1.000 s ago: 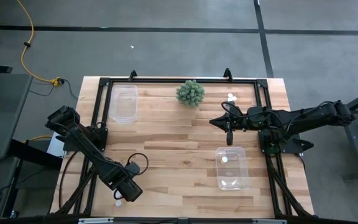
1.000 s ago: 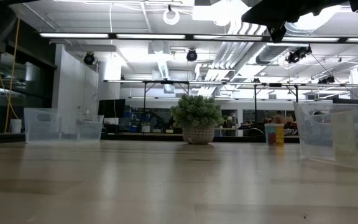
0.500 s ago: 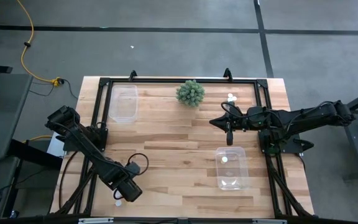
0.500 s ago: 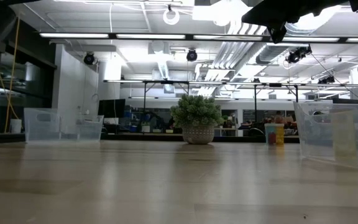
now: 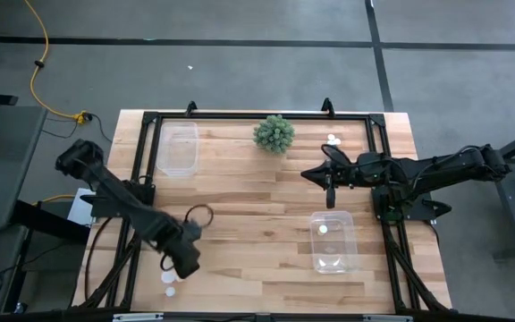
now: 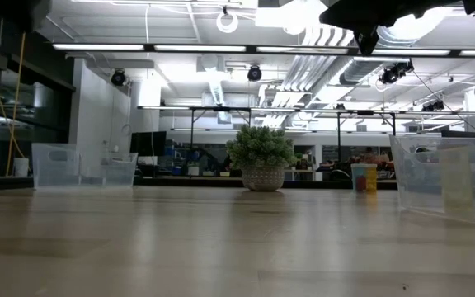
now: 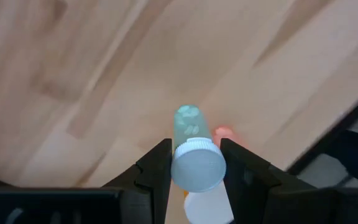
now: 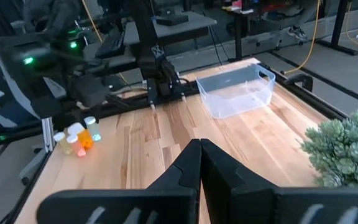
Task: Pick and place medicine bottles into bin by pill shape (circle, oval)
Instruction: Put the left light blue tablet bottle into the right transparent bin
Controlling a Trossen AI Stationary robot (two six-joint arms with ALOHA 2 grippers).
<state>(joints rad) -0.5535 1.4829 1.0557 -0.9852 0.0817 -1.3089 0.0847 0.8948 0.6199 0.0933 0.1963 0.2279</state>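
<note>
My left gripper [image 5: 184, 261] hangs over the table's near left part and is shut on a small medicine bottle [image 7: 188, 124] with a white cap and a clear greenish body. Three more bottles [image 5: 169, 283] stand on the table just below it; one white cap [image 7: 207, 206] shows in the left wrist view. My right gripper [image 5: 329, 195] is shut and empty, up in the air between the plant and the right clear bin [image 5: 333, 241]. That bin holds a bottle [image 5: 323, 229]. Three bottles [image 5: 332, 139] stand at the far right. My left gripper pinches the bottle between its two fingers at the cap end [image 7: 197, 167]. The fingers [image 7: 159, 168] come from above, slanting down. The cap faces the wrist and the body points on past the fingertips toward the table. The bottle is lifted clear of the wood.
A second clear bin [image 5: 176, 148] stands at the far left. A spiky green plant ball in a pot [image 5: 274, 133] stands at the far middle. A black frame [image 5: 141, 161] runs around the table's sides. The bare wood in the middle [image 5: 257, 206] is free.
My left gripper has risen and gone a little toward the table's far edge. A second white cap now shows on the table where the gripper stood before. My right arm has kept still.
</note>
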